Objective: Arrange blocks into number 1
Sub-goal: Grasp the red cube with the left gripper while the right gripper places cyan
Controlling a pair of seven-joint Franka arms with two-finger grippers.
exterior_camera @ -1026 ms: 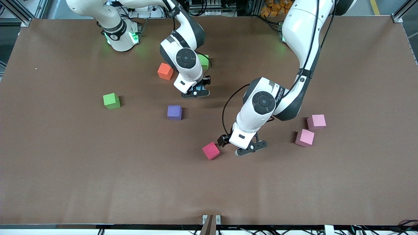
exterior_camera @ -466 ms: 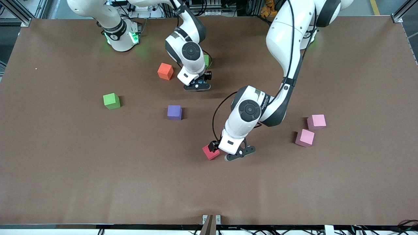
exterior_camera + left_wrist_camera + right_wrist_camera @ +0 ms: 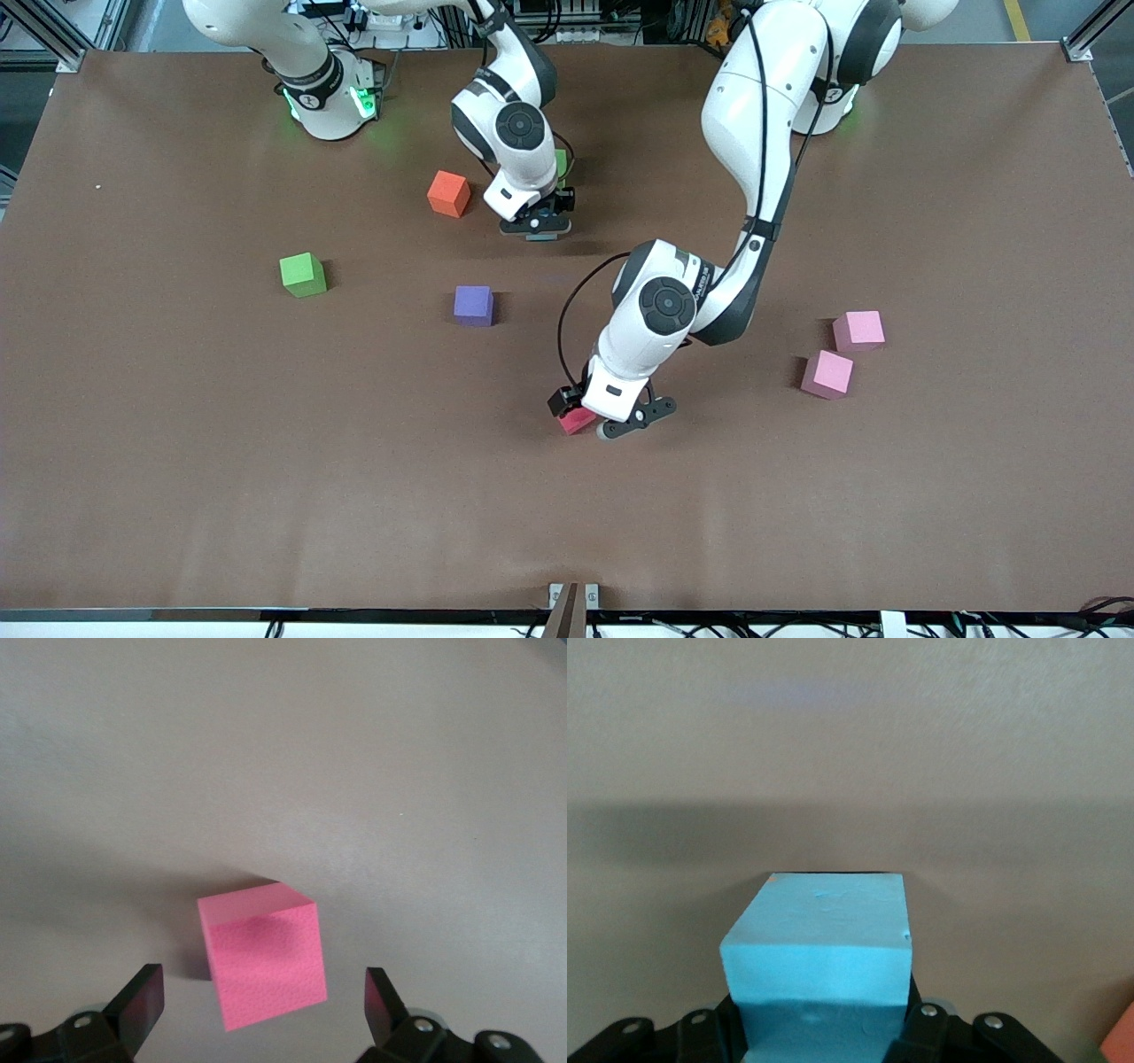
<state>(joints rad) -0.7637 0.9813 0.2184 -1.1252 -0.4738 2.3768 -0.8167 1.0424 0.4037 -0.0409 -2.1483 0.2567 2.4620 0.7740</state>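
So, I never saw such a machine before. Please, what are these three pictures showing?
Two white robot arms work at a brown table. One picture looks down from above; the other two come from cameras on each arm's wrist. The left claw is open above a red block that is on the table. The right claw is shut on a light blue block. Also on the table: orange, purple, two pink and two green blocks, one partly hidden.

left gripper [image 3: 592,424] low over the table, fingers spread wide, pointing down, right gripper [image 3: 538,228] also low, clamped tight on something, both arms bent forward
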